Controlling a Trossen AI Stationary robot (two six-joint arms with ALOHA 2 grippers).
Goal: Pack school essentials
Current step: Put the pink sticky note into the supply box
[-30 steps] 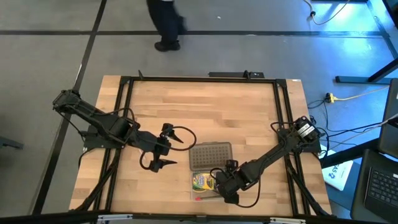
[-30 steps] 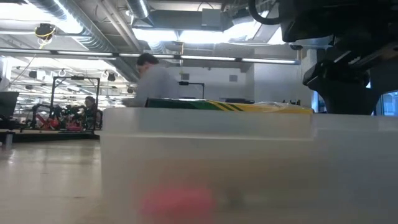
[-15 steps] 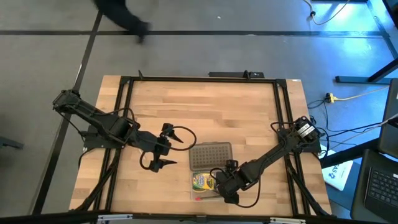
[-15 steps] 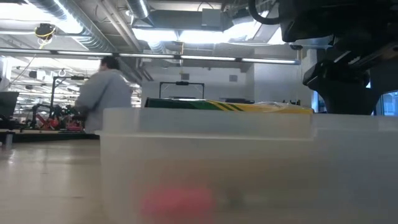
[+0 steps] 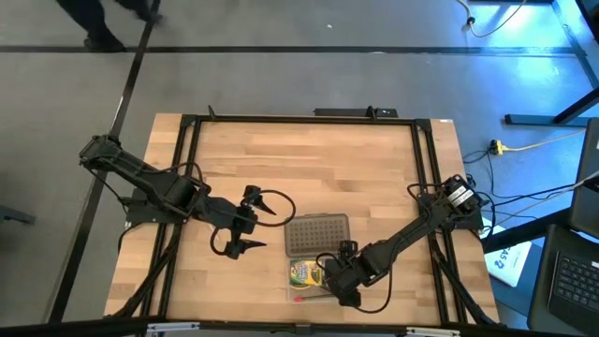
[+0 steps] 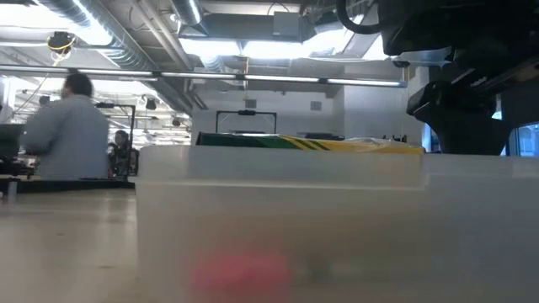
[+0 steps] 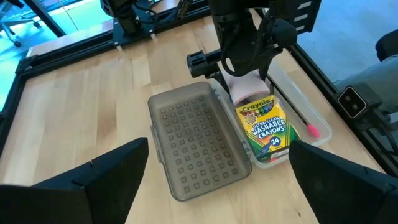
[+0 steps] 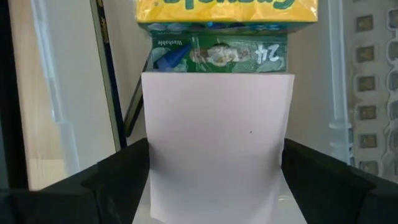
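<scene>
Wooden table: scene unchanged over last second; only person in room beyond has walked on. Clear case lies open, grey dotted lid flat beside it. Left gripper waits released, well apart. Right gripper spread astride pink pad, pad touching crayon box; whether grasped, cannot tell. Judgement: pad being placed in case, packing near done.

Green-yellow crayon box, pink pad
</scene>
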